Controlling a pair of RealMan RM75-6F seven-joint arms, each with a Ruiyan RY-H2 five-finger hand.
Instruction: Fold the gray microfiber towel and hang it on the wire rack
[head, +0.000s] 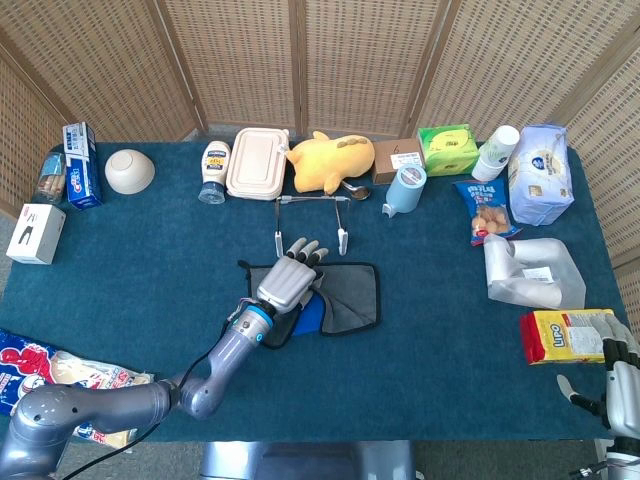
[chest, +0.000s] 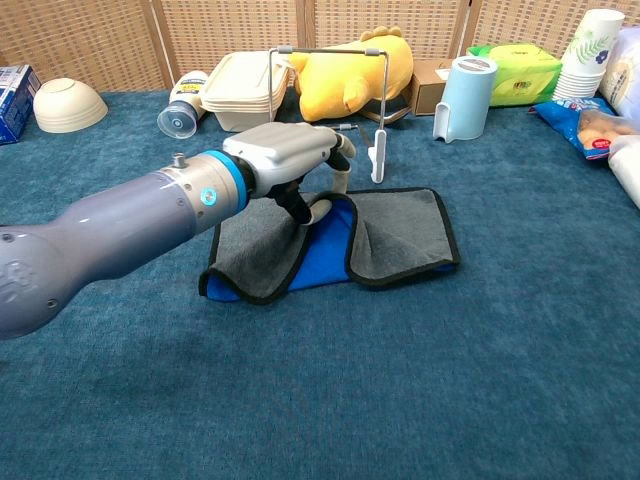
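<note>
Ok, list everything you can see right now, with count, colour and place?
Towel: 1, gray with blue underside, table centre, partly folded.
Wire rack: 1, white and metal, just behind towel.
Plush toy: 1, yellow, back centre.
Lidded container: 1, cream, back, left of plush.
Squeeze bottle: 1, white, left of container.
Bowl: 1, cream, upside down, back left.
Blue holder: 1, light blue, right of rack.
Green pack: 1, back right.
Yellow box: 1, right edge.
Left hand: pinches towel's folded edge.
Right hand: bottom right corner, holds nothing visible.
</note>
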